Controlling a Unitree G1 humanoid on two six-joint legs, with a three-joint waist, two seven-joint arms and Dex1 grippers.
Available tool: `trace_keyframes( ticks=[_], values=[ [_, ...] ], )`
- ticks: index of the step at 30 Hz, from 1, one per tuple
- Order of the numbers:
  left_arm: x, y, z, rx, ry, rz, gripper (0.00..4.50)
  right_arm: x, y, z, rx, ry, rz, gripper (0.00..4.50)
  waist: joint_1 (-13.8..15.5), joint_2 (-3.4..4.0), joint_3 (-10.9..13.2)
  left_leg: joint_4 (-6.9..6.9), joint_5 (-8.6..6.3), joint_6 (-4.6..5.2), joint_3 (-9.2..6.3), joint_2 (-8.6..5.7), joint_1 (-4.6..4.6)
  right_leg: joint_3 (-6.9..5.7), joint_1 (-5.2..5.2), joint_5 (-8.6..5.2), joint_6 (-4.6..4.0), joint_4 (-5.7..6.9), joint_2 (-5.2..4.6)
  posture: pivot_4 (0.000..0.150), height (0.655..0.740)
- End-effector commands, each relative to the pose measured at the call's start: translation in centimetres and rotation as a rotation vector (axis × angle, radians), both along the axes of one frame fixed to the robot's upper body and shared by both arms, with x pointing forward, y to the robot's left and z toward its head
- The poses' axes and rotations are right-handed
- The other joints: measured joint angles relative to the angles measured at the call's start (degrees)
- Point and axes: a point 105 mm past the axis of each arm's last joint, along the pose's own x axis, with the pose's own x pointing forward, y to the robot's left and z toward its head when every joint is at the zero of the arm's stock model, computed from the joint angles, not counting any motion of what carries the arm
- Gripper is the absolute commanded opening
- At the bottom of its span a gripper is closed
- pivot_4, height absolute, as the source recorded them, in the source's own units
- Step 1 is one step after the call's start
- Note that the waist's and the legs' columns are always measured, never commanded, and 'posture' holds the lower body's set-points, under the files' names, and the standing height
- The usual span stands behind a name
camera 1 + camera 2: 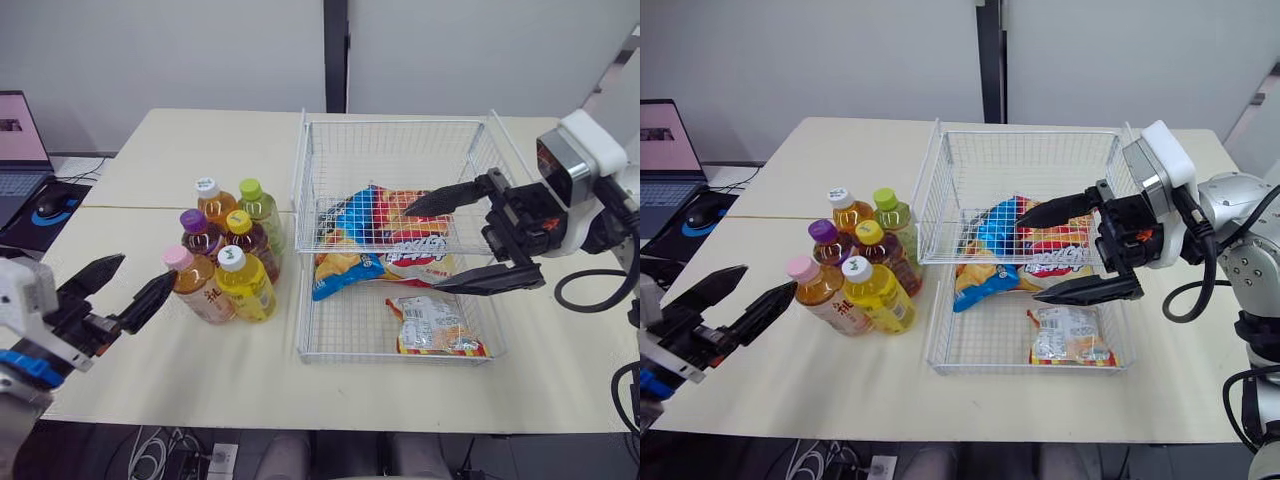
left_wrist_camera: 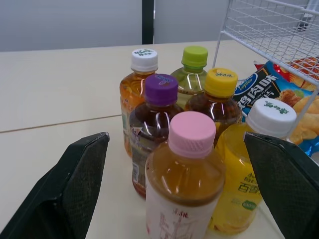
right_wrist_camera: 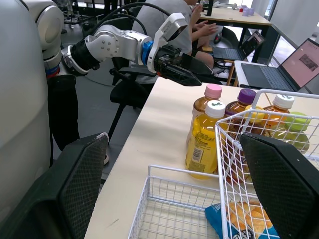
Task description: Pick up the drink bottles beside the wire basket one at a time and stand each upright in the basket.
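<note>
Step in hand looks like the first pick: all six drink bottles stand upright in a tight cluster left of centre in the left eye view, just beside the wire basket (image 1: 299, 190), none in it yet. The left gripper (image 1: 150, 266) sits at the lower left, jaws spread wide and empty, aimed at the pink-cap bottle (image 1: 196, 287), the nearest one. The next move likely calls for closing around its body without knocking the white-cap yellow bottle (image 1: 246, 287) touching it or the purple-cap bottle (image 1: 199, 233) behind.

The right gripper (image 1: 421, 250) hangs over the basket at centre right, jaws spread, empty, and may block the drop. Two chip bags (image 1: 385, 236) and a snack packet (image 1: 436, 328) cover much of the basket floor, so upright footing is poor. A laptop (image 1: 20, 142) is at the upper left.
</note>
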Motion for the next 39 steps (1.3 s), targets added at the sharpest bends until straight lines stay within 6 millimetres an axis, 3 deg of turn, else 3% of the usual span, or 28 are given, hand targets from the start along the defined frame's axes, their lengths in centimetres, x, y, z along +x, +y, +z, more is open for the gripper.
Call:
trace_keyframes(
  ticks=[1,9,32,39],
  values=[
    [0.6,0.0,0.2,0.001,-0.026,0.007,4.49,-0.8,0.5,1.2,0.016,-0.054,0.026,4.5,0.0,0.0,0.0,0.0,0.0,0.0,0.0,0.01,0.0,0.0,0.0,0.0,-0.01,0.01,0.01,0.15,0.74],
    [2.1,-0.1,-0.3,0.018,-0.034,0.008,4.49,-0.9,1.2,1.3,0.024,-0.044,0.012,4.5,0.1,0.0,0.0,0.01,0.0,0.0,-0.04,0.01,-0.01,0.0,0.0,0.01,0.0,0.01,0.05,0.15,0.74],
    [3.8,-1.3,-0.5,0.055,-0.026,-0.086,4.49,-1.2,1.4,2.1,0.044,-0.043,-0.001,4.5,0.1,0.0,0.0,-0.01,0.0,0.0,-0.07,0.02,-0.02,-0.01,-0.02,0.01,0.0,-0.01,0.05,0.15,0.74],
    [4.2,-1.7,-0.7,0.07,-0.023,-0.112,2.25,-1.3,1.2,2.2,0.048,-0.048,-0.015,4.5,0.1,0.0,0.0,-0.01,0.0,0.0,-0.08,0.02,-0.03,-0.02,-0.02,0.01,0.0,0.0,0.06,0.15,0.74]
  ],
)
